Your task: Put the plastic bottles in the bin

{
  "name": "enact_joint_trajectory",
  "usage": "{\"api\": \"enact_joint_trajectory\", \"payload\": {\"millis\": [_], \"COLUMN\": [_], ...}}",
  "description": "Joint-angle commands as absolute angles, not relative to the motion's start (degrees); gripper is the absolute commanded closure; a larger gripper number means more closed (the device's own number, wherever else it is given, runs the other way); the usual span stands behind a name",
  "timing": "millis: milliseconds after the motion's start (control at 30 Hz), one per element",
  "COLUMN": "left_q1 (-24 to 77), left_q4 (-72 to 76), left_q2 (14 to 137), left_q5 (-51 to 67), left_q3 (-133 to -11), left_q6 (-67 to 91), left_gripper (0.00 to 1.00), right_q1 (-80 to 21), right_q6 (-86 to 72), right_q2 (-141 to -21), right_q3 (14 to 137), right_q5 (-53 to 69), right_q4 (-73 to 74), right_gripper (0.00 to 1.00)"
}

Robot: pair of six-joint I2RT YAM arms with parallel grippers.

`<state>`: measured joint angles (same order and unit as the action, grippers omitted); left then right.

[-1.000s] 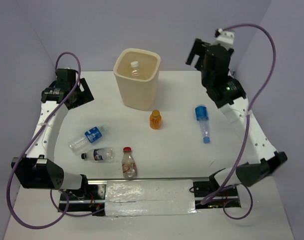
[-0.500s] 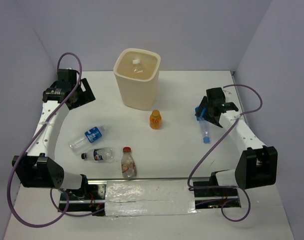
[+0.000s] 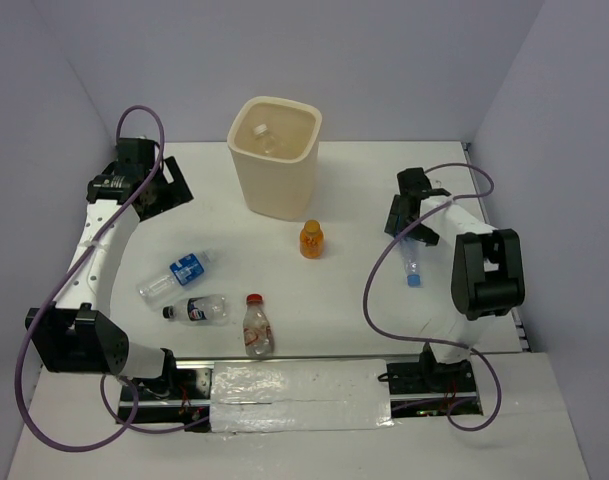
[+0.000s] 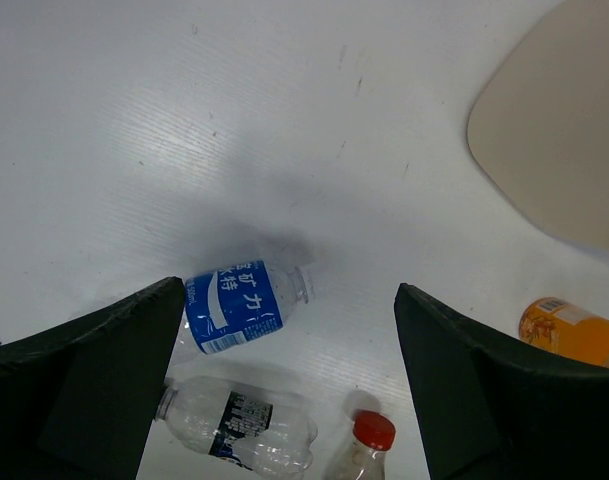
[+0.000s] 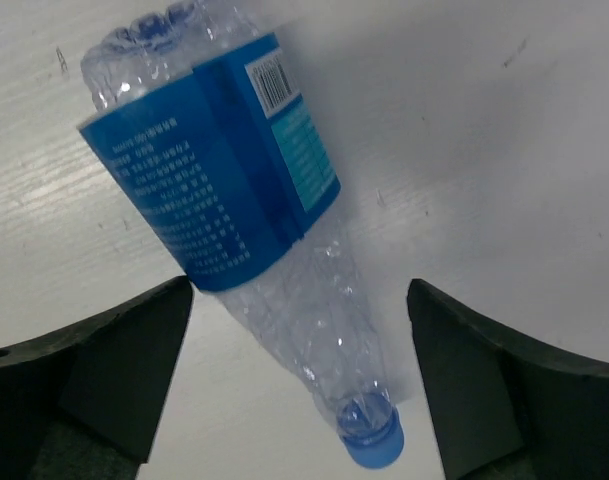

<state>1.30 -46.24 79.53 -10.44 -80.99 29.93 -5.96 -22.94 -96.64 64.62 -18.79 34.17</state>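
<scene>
Right gripper (image 5: 300, 288): jaws wide open, nothing held. A blue-labelled bottle (image 5: 224, 190) lies on its side on the bench (image 5: 504, 130), directly beneath this gripper and slanted across the gap. The clear neck section sits between the two fingers, with bench showing on either side, so no contact is seen. Its blue cap (image 5: 369, 445) points back toward the wrist and its base points away, ahead of the fingertips. How far the fingers stand above the bench cannot be told.

From above, the right gripper (image 3: 409, 215) is seen over the upper part of that bottle (image 3: 411, 262). The cap end sticks out on the near side.

Left gripper (image 4: 289, 288): jaws also wide open and empty, held above the bench. Below it, close to the left finger, a second blue-labelled bottle (image 4: 239, 305) lies on its side. Further back toward the wrist a black-capped bottle (image 4: 239, 425) lies flat, with a red-capped bottle (image 4: 364, 450) just beside it, close to the right finger. An orange bottle (image 4: 574, 330) shows past the right finger. The cream bin (image 4: 564, 130) stands ahead, off to the right-finger side.

From above, the bin (image 3: 274, 180) is noted between the left gripper (image 3: 149, 185) and the right one. One clear bottle (image 3: 262, 137) lies inside it.
</scene>
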Motion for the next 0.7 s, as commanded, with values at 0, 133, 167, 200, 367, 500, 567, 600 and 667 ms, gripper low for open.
{"api": "enact_joint_trajectory", "payload": {"millis": [0,133,167,200,367,500,567,600,667], "left_q1": [1.1,1.1,1.1,1.1,1.1,1.1,1.1,1.1,1.1], "left_q4": [-44.9,-45.5,-45.6,-45.6,-46.1,-46.6,-46.8,-46.8,-46.8], "left_q2": [79.3,79.3,79.2,79.0,79.5,79.9,79.6,79.4,78.7], "left_q5": [-8.8,-9.1,-9.3,-9.7,-9.6,-9.1,-8.4,-8.1,-8.0], "left_q3": [-80.9,-81.2,-81.3,-81.4,-82.4,-83.1,-82.9,-82.5,-81.7], "left_q6": [31.0,30.9,30.6,30.2,29.5,29.3,29.4,29.5,29.7], "left_gripper": [0.0,0.01,0.01,0.01,0.01,0.01,0.01,0.01,0.0], "right_q1": [-5.6,-5.6,-5.5,-5.6,-5.6,-6.1,-6.9,-7.3,-9.6], "right_q6": [-21.4,-20.8,-20.7,-20.7,-21.2,-22.0,-22.3,-22.5,-23.2], "right_q2": [-100.6,-101.4,-101.3,-100.8,-97.1,-88.4,-84.8,-83.6,-82.0], "right_q3": [68.0,66.7,66.6,66.5,67.8,73.4,76.6,80.6,85.2], "right_q5": [-20.6,-19.1,-18.7,-17.8,-16.6,-13.0,-10.6,-8.5,-6.9], "right_q4": [30.8,28.3,28.3,28.2,30.7,34.4,35.8,36.2,36.6], "right_gripper": [0.09,0.27,0.35,0.4,0.69,0.77,0.77,0.77,0.77]}}
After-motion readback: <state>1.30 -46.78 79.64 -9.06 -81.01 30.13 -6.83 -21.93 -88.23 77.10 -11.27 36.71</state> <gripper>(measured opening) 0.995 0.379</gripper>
